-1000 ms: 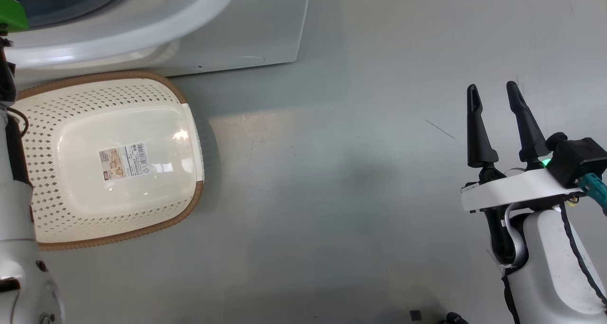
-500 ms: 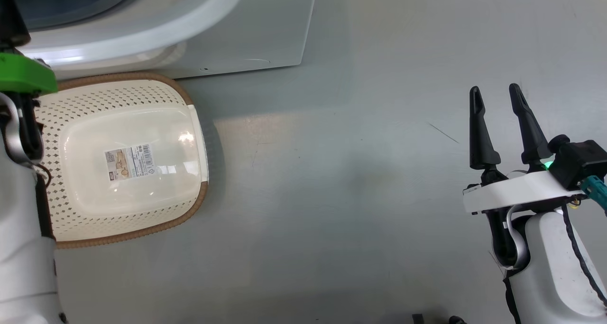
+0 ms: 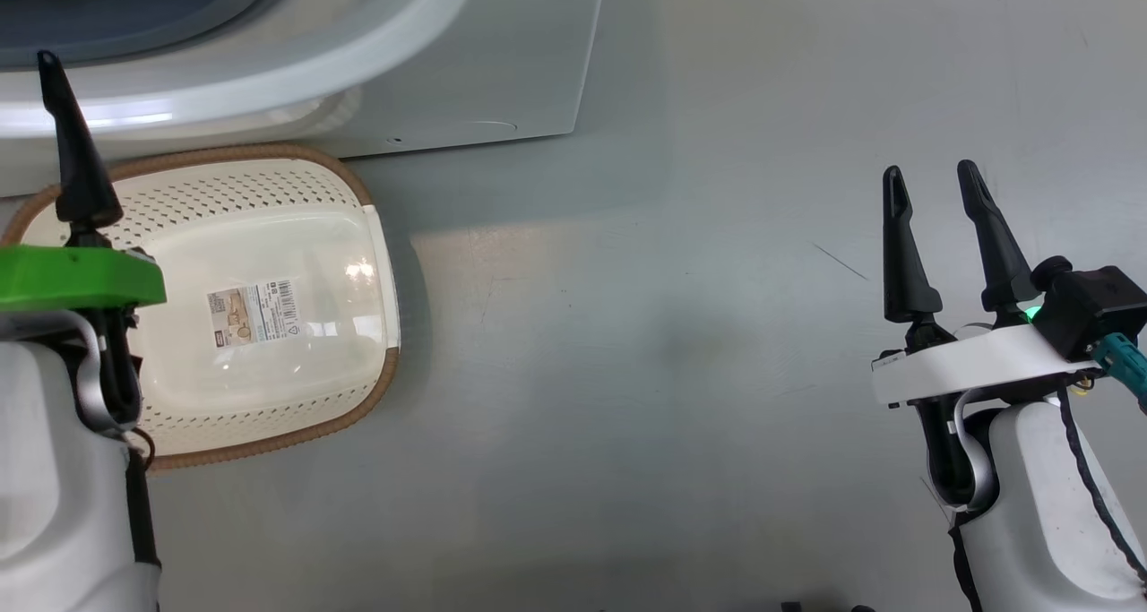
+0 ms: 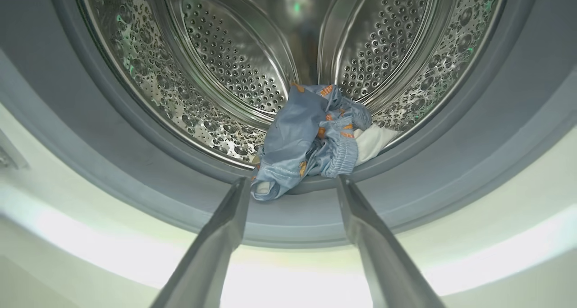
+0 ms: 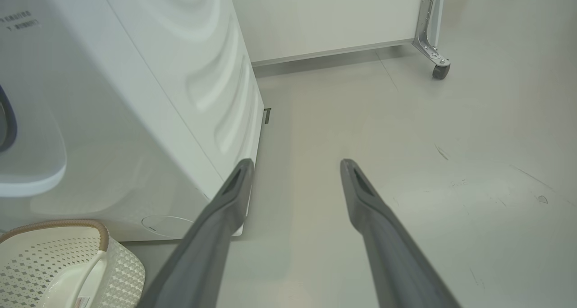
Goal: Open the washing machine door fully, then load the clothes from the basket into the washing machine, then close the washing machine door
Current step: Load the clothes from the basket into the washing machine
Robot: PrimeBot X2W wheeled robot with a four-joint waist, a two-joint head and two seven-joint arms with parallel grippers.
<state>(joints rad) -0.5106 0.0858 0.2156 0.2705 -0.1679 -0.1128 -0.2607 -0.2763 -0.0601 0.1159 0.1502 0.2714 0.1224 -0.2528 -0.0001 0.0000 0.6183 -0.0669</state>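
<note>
Blue clothes (image 4: 311, 136) in washing machine (image 4: 216, 51), just beyond spread left hand (image 4: 293, 178).

Light blue, orange-printed clothes (image 4: 311, 139)

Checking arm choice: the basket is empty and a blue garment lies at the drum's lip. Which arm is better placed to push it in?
Left, likely. The left pincer, open, faces the drum, the blue garment just beyond its fingertips. The right pincer is open over the floor beside the washing machine.
</note>
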